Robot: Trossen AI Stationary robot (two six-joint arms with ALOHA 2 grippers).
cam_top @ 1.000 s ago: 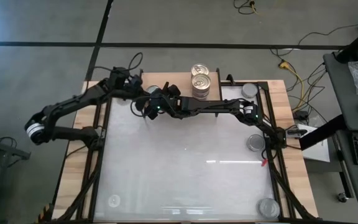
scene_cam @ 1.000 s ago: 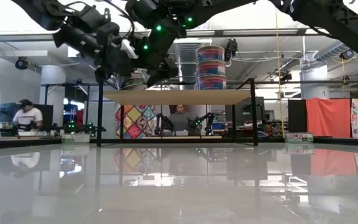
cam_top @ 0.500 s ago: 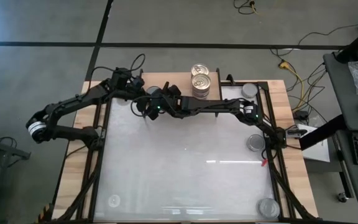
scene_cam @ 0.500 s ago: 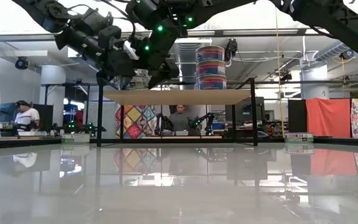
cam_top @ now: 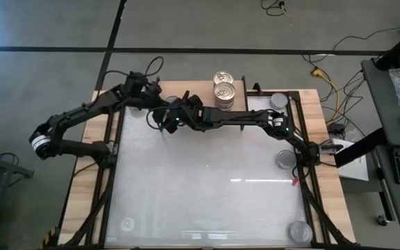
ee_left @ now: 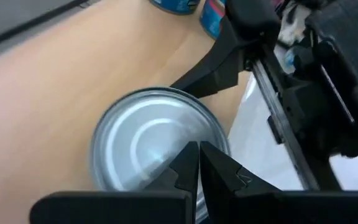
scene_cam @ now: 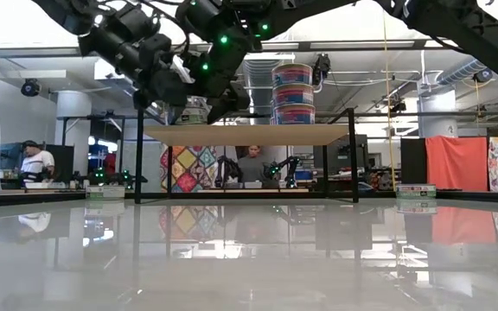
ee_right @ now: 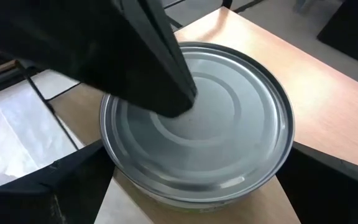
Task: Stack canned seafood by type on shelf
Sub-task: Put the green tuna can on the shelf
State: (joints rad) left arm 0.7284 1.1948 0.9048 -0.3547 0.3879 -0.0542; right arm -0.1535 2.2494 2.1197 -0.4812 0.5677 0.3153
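Note:
The shelf (cam_top: 203, 94) stands at the table's far edge. Two stacks of gold-lidded cans (cam_top: 223, 89) sit on its right part (scene_cam: 293, 93). A silver-lidded can (ee_right: 229, 143) rests on its base on the shelf's left end (scene_cam: 194, 111). My right gripper (ee_right: 197, 183) is open, one finger on each side of this can, close to its wall; whether they touch it I cannot tell. My left gripper (ee_left: 197, 152) is shut, its tips down on the can's lid. My left gripper's shut fingertips (ee_right: 180, 99) meet the silver can's lid (ee_right: 204, 118) near its middle. They slant down onto it from the table's left. The can stands flat on the shelf board.
Loose silver-lidded cans lie on the white tabletop at the far right (cam_top: 278, 101), the right edge (cam_top: 285, 160) and the near right corner (cam_top: 300, 230). Both arms crowd the shelf's left end. People sit in the room beyond the table (scene_cam: 251, 166).
My left gripper's wrist has tipped a little and shows slightly higher in the low view, while its shut tips stay over the silver lid. The can and my right gripper have kept still.

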